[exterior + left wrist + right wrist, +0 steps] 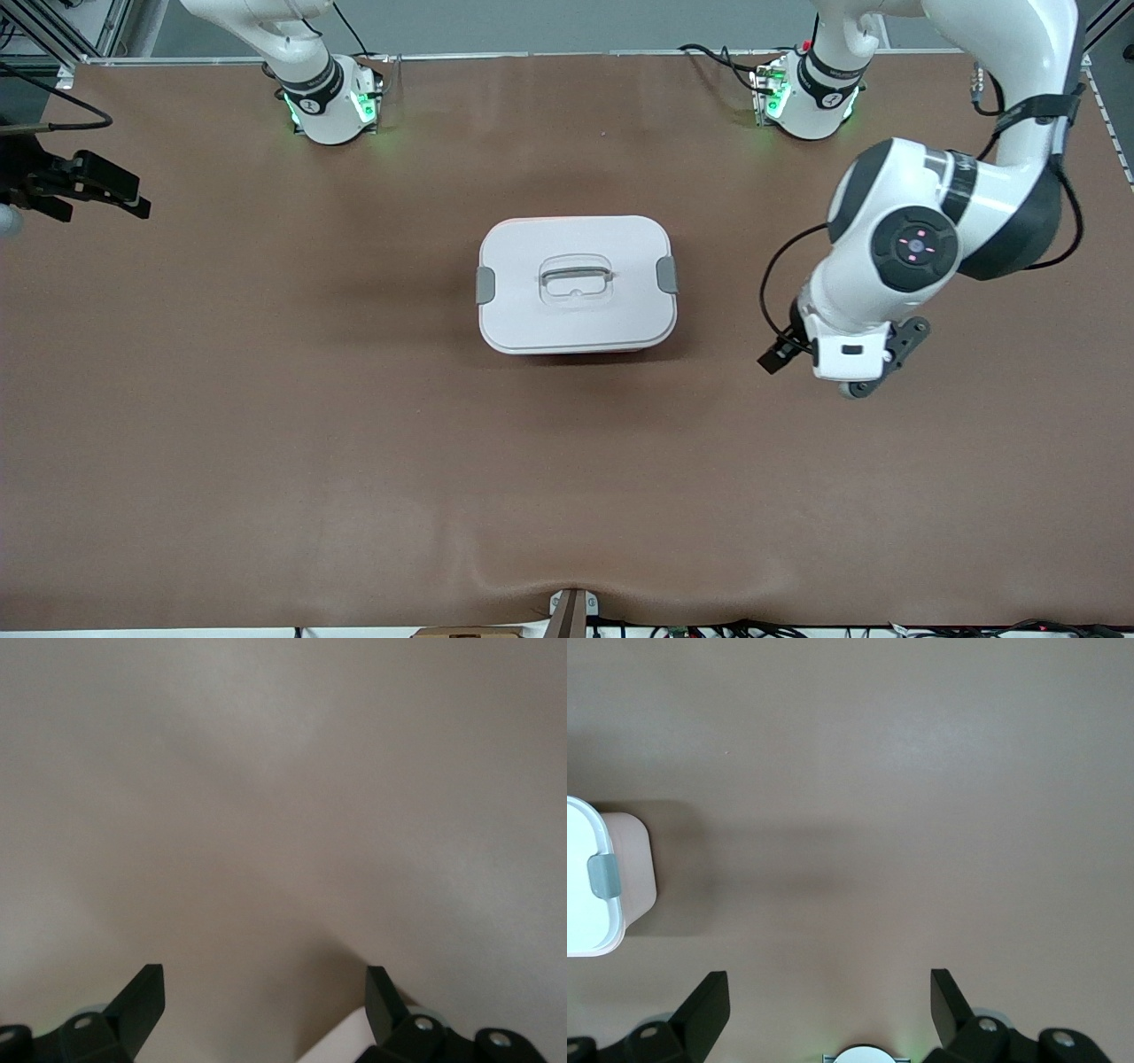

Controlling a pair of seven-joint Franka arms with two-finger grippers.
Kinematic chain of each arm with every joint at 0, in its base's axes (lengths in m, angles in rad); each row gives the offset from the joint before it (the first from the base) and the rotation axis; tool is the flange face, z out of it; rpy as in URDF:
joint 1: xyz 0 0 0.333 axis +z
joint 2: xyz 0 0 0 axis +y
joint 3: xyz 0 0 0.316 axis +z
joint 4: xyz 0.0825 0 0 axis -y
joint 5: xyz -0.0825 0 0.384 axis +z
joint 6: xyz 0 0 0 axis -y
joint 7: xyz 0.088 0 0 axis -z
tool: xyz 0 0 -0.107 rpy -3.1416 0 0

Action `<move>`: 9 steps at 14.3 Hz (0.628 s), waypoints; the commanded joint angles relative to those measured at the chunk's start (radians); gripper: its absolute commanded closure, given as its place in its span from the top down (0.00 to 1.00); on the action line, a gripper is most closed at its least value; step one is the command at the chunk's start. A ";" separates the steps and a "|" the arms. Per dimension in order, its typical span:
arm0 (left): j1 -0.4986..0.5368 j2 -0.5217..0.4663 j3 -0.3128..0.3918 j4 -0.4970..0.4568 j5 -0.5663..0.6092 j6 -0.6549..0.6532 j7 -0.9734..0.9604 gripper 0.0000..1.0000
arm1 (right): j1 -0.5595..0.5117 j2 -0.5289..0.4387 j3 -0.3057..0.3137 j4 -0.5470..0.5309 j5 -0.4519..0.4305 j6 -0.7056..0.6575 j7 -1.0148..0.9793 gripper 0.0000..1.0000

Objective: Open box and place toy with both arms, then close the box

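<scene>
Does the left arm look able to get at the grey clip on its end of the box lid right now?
Probably yes. The left gripper hangs open over bare table beside the box, and nothing lies between it and that grey clip.

This is a robotics lab, not a home or a shop. Two white robot arms are bolted at one edge of a wide table covered in a plain brown mat, their bases glowing green. Loose black cables trail along the table's edge, and aluminium framing stands at the corner.
</scene>
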 commanded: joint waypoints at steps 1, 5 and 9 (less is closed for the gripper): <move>0.050 -0.038 -0.015 -0.015 -0.020 -0.011 0.099 1.00 | -0.009 0.005 0.003 0.016 0.000 -0.009 0.009 1.00; 0.098 -0.105 -0.023 -0.011 -0.011 -0.054 0.237 1.00 | -0.009 0.005 0.003 0.017 0.000 -0.009 0.009 1.00; 0.119 -0.194 0.002 -0.011 -0.017 -0.076 0.392 1.00 | -0.010 0.005 0.003 0.016 0.000 -0.009 0.009 1.00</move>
